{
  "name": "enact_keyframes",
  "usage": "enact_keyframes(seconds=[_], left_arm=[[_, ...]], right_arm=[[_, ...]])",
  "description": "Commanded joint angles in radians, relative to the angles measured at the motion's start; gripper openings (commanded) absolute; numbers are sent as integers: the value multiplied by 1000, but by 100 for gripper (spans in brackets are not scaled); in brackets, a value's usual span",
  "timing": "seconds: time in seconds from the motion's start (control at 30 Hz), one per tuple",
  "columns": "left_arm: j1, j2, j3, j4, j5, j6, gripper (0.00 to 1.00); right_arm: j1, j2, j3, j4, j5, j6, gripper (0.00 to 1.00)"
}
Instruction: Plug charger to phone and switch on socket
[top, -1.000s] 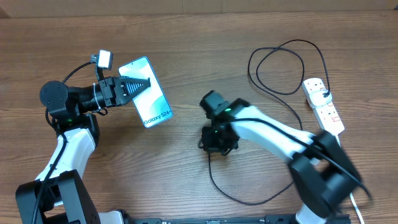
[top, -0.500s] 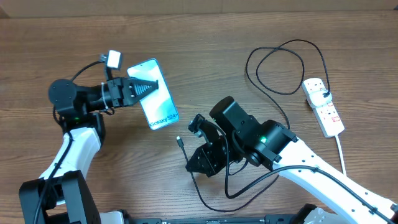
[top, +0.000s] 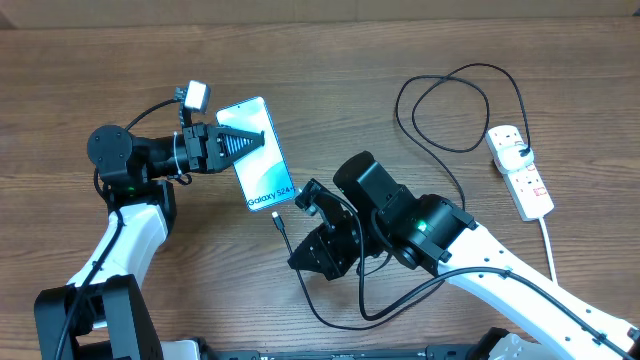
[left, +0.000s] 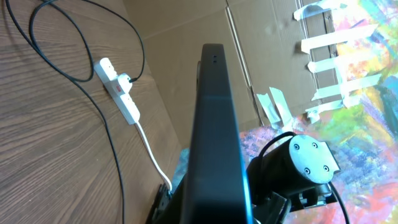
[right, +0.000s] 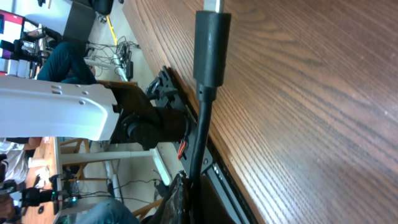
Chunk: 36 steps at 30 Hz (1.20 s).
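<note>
Aligning: left tool (top: 250, 138) clamps phone (top: 265, 175), right tool (top: 303, 250) clamps charger (top: 281, 226) near tip; tip just beside phone edge, not inserted; socket (top: 522, 175) switch step pending.

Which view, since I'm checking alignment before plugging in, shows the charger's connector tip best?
Right wrist: the charger's connector shows close up at top centre, black housing, metal tip cut by the top edge. Overhead shows it tiny near the phone's lower end. Left wrist shows only the phone's edge and distant cable, no connector.
</note>
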<state>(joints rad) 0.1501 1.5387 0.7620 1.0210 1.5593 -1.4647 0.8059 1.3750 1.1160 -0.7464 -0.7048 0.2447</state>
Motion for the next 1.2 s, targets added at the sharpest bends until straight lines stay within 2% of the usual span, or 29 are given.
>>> enact_keyframes(seconds=[0.0,0.33,0.67,1.17], left_arm=[[-3,-9,20,8,-16,-17,4],[-3,-9,20,9,-17,-25,4],[-3,-9,20,9,-29,-25,4],[-3,-9,20,9,-51,-26,4]], right_arm=[[3,-2,-3,20,0,-10,4],[-34,-2,-3,20,-6,-10,4],[-53,-2,-3,76,-130,-8,4],[-53,-2,-3,35,-134,10,4]])
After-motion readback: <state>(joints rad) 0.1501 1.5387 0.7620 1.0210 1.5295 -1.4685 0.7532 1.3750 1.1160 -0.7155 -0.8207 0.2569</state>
